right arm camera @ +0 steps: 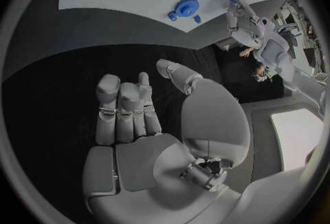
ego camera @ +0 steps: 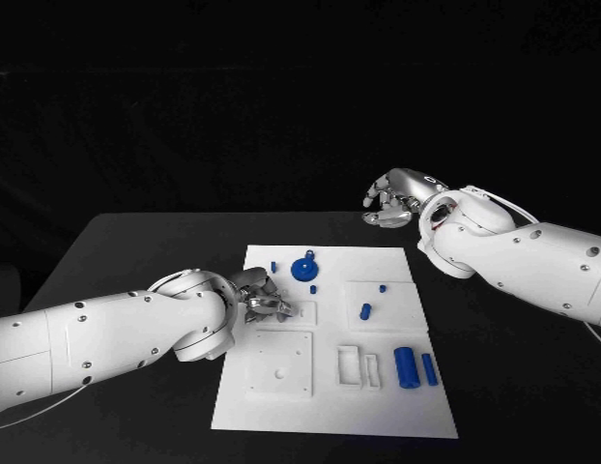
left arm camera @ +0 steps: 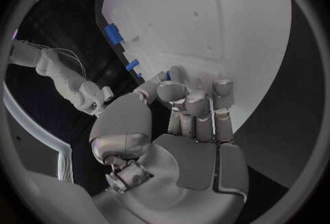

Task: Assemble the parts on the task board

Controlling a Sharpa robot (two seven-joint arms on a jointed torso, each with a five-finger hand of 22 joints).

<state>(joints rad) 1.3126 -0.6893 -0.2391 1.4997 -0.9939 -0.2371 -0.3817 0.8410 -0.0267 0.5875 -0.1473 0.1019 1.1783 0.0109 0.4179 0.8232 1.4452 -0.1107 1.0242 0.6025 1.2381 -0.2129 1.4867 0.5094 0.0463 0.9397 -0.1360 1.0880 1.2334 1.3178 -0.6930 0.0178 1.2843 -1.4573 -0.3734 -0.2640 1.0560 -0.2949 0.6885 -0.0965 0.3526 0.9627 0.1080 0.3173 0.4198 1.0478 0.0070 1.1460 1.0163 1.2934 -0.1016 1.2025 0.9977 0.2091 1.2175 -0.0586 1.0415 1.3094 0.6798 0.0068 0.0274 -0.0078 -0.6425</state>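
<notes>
Black table [ego camera: 133, 242] (white task board [ego camera: 331, 406])

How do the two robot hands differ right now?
The left robot hand sits low over the task board's left edge, close to the blue parts; the right robot hand hangs beyond the board's far edge, over bare black table. The left's fingers curl inward; the right's lie straighter, side by side. Both are silver, on white arms, and appear to hold nothing.

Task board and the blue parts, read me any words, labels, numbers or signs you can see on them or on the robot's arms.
None can be read. The white task board, the blue gear, the blue cylinder and both white arms carry no visible lettering, label or number in any view.
</notes>
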